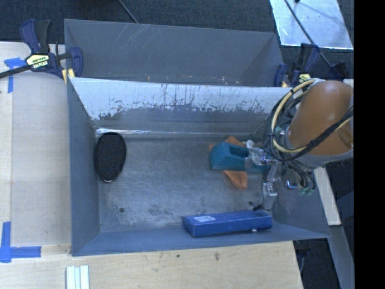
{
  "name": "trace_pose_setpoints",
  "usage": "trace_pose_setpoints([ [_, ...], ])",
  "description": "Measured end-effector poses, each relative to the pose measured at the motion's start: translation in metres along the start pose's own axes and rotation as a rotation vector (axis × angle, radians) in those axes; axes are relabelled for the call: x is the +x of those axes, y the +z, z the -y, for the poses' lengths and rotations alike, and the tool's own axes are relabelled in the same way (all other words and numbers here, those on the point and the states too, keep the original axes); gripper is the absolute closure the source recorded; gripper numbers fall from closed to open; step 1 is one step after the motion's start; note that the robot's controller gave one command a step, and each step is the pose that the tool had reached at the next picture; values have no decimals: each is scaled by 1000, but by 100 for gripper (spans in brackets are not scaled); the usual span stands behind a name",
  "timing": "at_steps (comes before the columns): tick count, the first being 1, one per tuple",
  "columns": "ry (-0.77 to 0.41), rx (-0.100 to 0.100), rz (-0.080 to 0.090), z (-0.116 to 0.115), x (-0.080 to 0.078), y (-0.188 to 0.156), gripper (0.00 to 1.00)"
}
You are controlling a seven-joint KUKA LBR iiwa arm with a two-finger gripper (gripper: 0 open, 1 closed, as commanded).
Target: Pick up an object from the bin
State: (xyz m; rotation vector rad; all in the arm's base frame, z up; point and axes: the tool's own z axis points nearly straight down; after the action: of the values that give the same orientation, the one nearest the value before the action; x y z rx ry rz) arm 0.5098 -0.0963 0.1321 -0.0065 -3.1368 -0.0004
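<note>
Camera view, looking down into a grey bin (84, 161): the arm (319, 122) reaches in from the right, and its hand (267, 192) hangs low over the right end of the floor. Whether the hand is released or clenched cannot be told, as cables and its own body hide it. A teal block (226, 156) lies just left of the hand, on top of an orange piece (237, 179) that is partly hidden beneath it. A long blue box (227, 224) lies along the front wall, its right end just below the hand. A black oval (110, 156) lies well apart, far left.
</note>
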Motion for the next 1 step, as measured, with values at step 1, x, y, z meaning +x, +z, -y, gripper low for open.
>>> trace_pose_setpoints([
  [1, -3, 1, 8, 0, -2, -5, 0],
])
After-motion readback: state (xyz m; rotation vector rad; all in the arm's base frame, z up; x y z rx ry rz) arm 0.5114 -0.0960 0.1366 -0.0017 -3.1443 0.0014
